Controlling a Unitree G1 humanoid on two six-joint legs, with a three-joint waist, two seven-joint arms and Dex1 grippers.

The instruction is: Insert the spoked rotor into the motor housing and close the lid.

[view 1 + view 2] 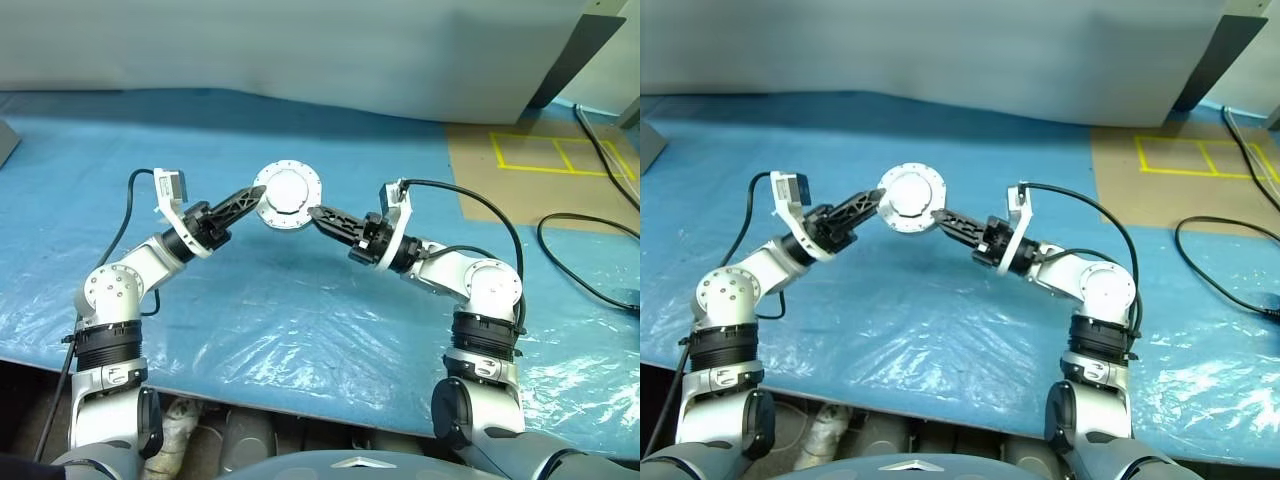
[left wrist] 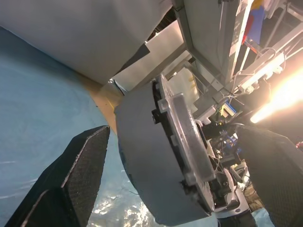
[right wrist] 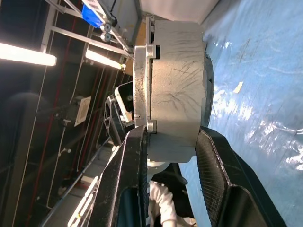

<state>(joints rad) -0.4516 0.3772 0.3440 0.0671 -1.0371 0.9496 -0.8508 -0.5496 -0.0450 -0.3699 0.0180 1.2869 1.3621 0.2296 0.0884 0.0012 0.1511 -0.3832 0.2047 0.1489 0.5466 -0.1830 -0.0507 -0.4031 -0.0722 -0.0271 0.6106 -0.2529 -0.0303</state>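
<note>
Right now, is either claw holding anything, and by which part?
The right claw clamps the round silver metal motor housing across its thickness, at the rim. The left claw is open, its fingers straddling the opposite edge.

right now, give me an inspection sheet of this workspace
surface: blue plastic sheet covering the table, wrinkled and glossy
job's things: round silver metal motor housing held up above the sheet, smooth face toward the head camera
clutter: nothing seen
grippers: right pincer shut on the housing's rim; left pincer open, its fingers either side of the housing
cables: black cables on the table to the right; black cable looping off the right wrist
surroundings: brown table patch with yellow tape rectangles; pale wall behind
</note>
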